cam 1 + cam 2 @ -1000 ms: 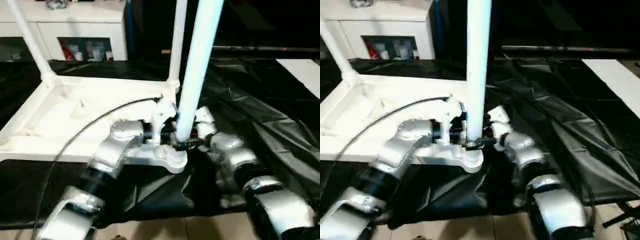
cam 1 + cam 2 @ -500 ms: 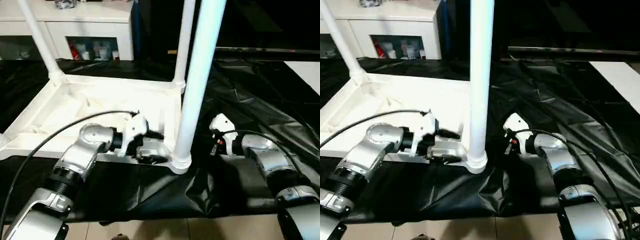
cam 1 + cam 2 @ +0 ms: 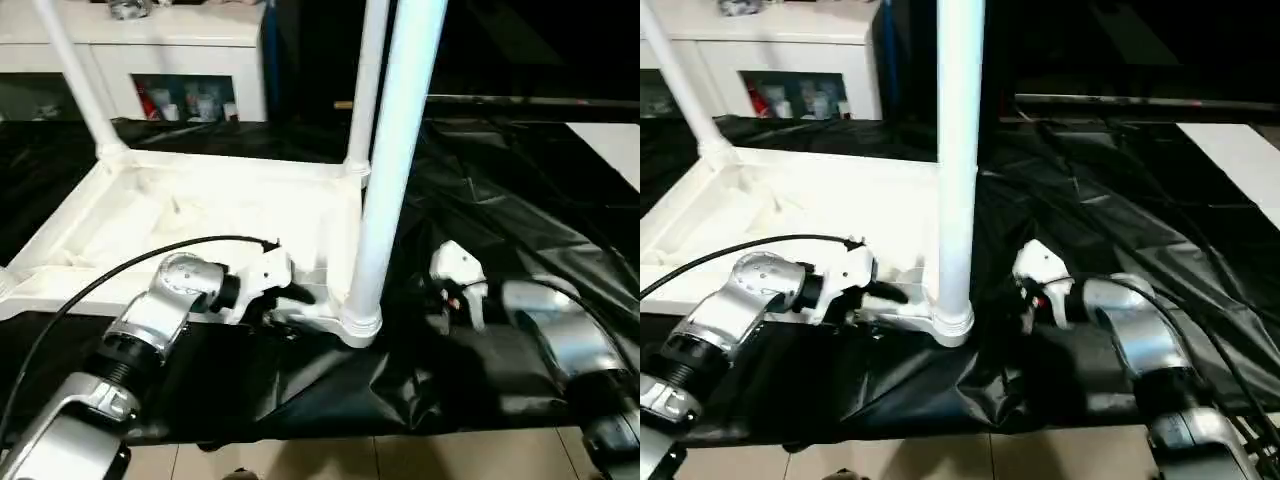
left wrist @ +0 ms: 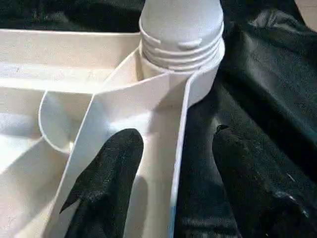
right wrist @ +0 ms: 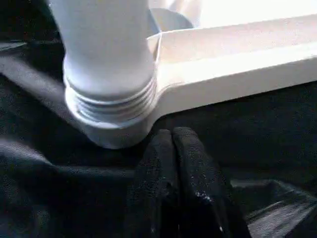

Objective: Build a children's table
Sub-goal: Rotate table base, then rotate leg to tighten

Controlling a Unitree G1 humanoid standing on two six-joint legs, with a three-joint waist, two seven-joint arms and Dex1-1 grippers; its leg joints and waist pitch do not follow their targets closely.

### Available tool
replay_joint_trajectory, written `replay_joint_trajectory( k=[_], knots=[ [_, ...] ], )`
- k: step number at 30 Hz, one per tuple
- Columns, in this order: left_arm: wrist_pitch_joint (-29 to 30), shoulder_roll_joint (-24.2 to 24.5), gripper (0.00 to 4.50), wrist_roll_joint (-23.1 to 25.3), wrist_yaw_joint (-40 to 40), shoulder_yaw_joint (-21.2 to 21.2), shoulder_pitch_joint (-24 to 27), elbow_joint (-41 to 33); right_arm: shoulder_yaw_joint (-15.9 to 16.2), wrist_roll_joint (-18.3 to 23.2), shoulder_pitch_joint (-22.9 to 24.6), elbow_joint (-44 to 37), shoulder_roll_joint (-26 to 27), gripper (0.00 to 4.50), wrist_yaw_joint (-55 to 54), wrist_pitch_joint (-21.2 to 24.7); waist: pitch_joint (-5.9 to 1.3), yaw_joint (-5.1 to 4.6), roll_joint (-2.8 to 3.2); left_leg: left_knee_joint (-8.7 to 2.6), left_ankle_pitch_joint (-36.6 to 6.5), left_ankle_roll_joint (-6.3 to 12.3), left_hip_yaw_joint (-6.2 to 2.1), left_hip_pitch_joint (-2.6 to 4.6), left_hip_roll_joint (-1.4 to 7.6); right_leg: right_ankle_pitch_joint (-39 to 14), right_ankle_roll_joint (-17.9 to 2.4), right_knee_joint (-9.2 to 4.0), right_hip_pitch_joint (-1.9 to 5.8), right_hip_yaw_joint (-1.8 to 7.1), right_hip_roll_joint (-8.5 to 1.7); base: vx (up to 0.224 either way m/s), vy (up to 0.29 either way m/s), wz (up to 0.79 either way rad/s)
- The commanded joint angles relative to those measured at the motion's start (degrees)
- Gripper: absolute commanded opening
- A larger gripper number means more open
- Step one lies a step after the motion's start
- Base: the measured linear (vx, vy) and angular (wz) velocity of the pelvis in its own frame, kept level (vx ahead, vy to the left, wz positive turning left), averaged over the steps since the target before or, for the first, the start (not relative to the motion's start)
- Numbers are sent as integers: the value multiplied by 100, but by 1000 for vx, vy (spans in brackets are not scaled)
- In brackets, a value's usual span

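Observation:
The white tabletop point(image 3: 150, 215) lies upside down on a black sheet, ribbed side up. Three white legs stand in its corner sockets: the near-right leg point(image 3: 395, 150), the far-right leg point(image 3: 365, 80) and the far-left leg point(image 3: 75, 80). My left gripper point(image 3: 298, 298) is open at the near rim, just left of the near-right socket point(image 4: 181, 64). One of its fingers point(image 4: 106, 183) is inside the tabletop and the other is outside over the sheet, with the rim wall between them. My right gripper point(image 5: 172, 163) is shut on nothing, low over the sheet and a short way right of that socket.
A black plastic sheet point(image 3: 500, 200) covers the work table under and around the tabletop, crumpled near the front. A white cabinet with glass doors point(image 3: 150, 50) stands behind. Bare floor tiles point(image 3: 400, 455) run along the front edge. A white panel point(image 3: 610, 150) lies at the far right.
Both grippers have drawn back from the base of the near-right leg. The right one has moved off to the right. The left one's fingers have narrowed around the rim.

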Motion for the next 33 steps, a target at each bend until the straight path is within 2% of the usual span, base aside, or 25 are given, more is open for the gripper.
replay_joint_trajectory(
  k=[1,5,8,10,20,28,31,33],
  knots=[
    [-49,25,243,87,-74,-76,-149,43,-16,83,-2,-161,-80,0,23,76,-419,28,41,-394,-1946,107,-15,76,124,-2111,-1011,-470,283,241,-298,0,0,0],
    [-125,19,207,141,-98,-51,-168,177,14,146,7,-257,-102,0,71,168,-422,39,32,-388,-1913,104,-13,70,122,-2060,-1042,-461,296,244,-311,0,0,0],
    [-186,10,199,169,-80,-43,-185,272,34,144,21,-310,-114,0,76,207,-423,44,34,-383,-1884,113,-9,69,118,-2039,-1043,-461,296,244,-307,0,0,0],
    [-285,7,167,230,-47,-47,-210,436,49,121,41,-401,-124,0,75,277,-420,48,34,-386,-1887,115,-12,69,116,-2051,-1008,-464,295,242,-299,0,0,0],
    [-352,-78,105,220,-72,24,-266,699,108,62,-5,-368,-143,0,-8,228,-423,106,34,-382,-1874,88,-9,82,122,-2137,-984,-475,285,248,-320,0,0,0],
    [-222,-177,37,-23,-365,142,-269,739,142,63,17,-380,-140,0,6,206,-436,127,39,-383,-1828,85,-12,73,129,-1893,-1070,-442,298,249,-318,0,0,0],
    [-126,-192,24,-89,-456,167,-244,717,155,65,24,-362,-135,0,6,181,-449,132,59,-377,-1734,102,-10,66,131,-1678,-1138,-417,310,254,-318,0,0,0],
    [-61,-216,10,-109,-466,172,-200,689,158,77,32,-354,-118,0,0,171,-455,115,44,-374,-1663,123,-9,49,129,-1476,-1204,-392,326,252,-312,0,0,0]
  ],
)
